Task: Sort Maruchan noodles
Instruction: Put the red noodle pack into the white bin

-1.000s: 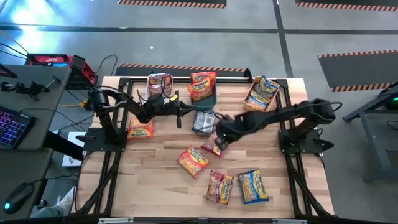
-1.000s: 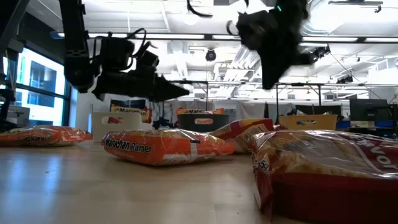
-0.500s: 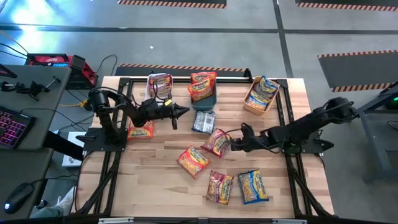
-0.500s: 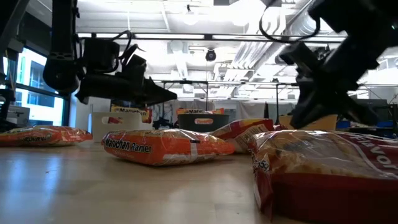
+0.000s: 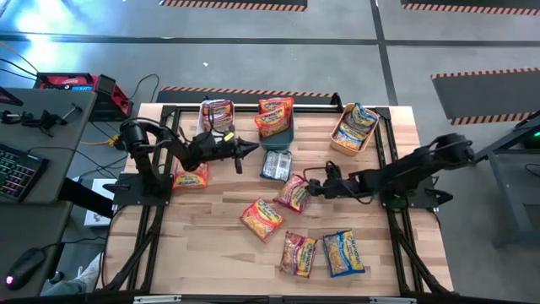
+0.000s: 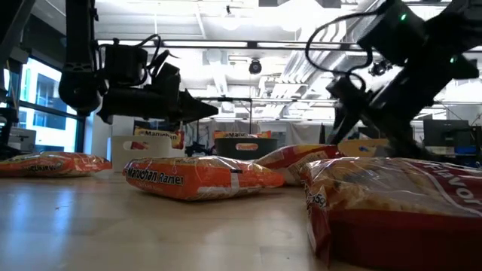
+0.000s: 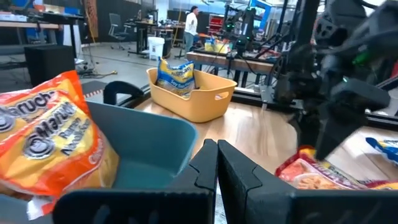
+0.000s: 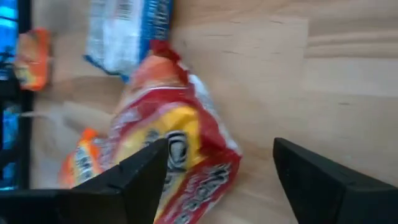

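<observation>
On the wooden table (image 5: 211, 245) we spread the right gripper (image 8: 217, 177) wide beside the pink-red packet (image 5: 293, 193) to grasp it, left gripper (image 5: 249, 149) waiting closed.

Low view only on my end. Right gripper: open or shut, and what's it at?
Observer: Open. The right gripper is spread at the pink-red packet mid-table, not closed on it.
Operator: Left one?
Observer: The left gripper is shut with nothing in it, beside the teal bin.
Operator: What's in that bin?
Observer: Two orange packets.
</observation>
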Action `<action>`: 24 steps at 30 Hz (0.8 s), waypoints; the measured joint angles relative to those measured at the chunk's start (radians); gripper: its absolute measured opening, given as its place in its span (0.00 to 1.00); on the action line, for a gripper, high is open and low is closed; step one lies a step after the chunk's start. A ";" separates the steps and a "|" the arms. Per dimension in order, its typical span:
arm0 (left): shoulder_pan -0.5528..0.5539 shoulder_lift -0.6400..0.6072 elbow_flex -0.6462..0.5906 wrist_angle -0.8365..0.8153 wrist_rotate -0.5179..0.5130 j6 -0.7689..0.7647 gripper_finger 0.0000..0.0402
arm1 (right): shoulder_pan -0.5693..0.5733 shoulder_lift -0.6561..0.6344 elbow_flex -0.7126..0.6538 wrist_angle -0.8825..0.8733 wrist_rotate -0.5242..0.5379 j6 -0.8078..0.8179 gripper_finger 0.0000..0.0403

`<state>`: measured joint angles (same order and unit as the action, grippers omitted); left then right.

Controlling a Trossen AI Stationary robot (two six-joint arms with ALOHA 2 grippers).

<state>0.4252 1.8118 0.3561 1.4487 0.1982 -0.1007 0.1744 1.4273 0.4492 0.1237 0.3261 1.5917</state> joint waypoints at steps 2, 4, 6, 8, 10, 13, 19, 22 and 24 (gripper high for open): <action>0.010 0.000 0.000 -0.003 0.000 -0.001 0.00 | -0.003 0.045 0.000 0.066 -0.007 -0.011 0.67; 0.019 0.000 0.000 -0.005 0.000 -0.010 0.00 | -0.004 0.081 0.000 0.147 -0.006 -0.062 0.64; 0.027 0.000 0.000 -0.005 0.002 -0.028 0.00 | -0.009 0.110 0.000 0.244 0.008 -0.124 0.59; 0.035 0.000 0.000 -0.006 0.007 -0.049 0.00 | -0.025 0.128 0.000 0.306 0.011 -0.185 0.52; 0.045 0.000 0.000 -0.005 0.033 -0.077 0.00 | -0.047 0.132 0.000 0.328 -0.002 -0.238 0.42; 0.067 0.000 0.000 -0.005 0.091 -0.131 0.00 | -0.085 0.132 0.000 0.355 -0.057 -0.326 0.23; 0.123 0.000 0.025 -0.022 0.286 -0.300 0.01 | -0.170 0.132 0.004 0.404 -0.221 -0.503 0.03; 0.128 0.000 0.070 -0.090 0.413 -0.343 0.05 | -0.232 0.132 0.040 0.398 -0.356 -0.636 0.04; 0.121 0.000 0.114 -0.173 0.500 -0.344 0.10 | -0.272 0.132 0.087 0.368 -0.460 -0.757 0.02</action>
<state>0.5460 1.8118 0.4701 1.2760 0.6981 -0.4442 -0.0975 1.5589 0.5364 0.4912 -0.1340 0.8346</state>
